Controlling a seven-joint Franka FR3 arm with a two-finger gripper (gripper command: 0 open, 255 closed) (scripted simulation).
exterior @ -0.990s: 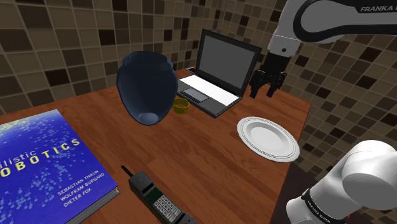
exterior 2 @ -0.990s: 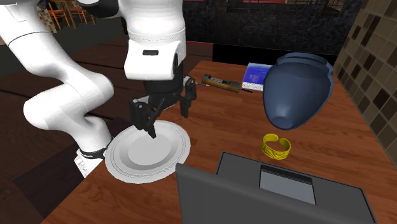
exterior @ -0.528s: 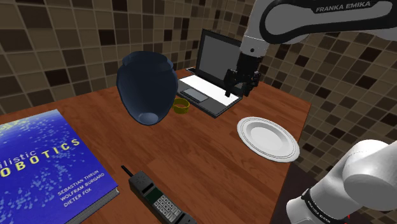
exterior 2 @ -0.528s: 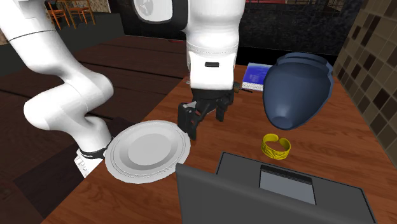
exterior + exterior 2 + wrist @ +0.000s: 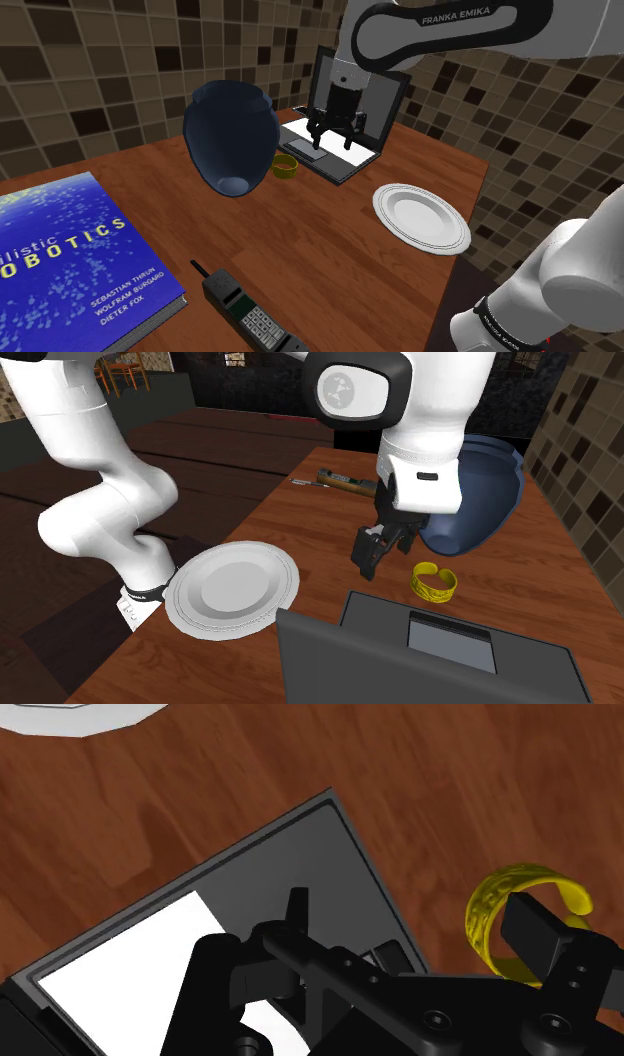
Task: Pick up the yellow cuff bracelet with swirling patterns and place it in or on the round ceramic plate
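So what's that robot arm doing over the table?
A white robot arm is going after the yellow bracelet. Its black claw hangs open and empty above the laptop, close to the bracelet, which sits on the wooden table beside a big dark blue vase. The white plate, where the bracelet should end up, waits nearer the robot's stand with nothing on it.

White arm [image 5: 470, 45], dark joints, FRANKA EMIKA lettering, black screw-dotted pincer [image 5: 333, 140].
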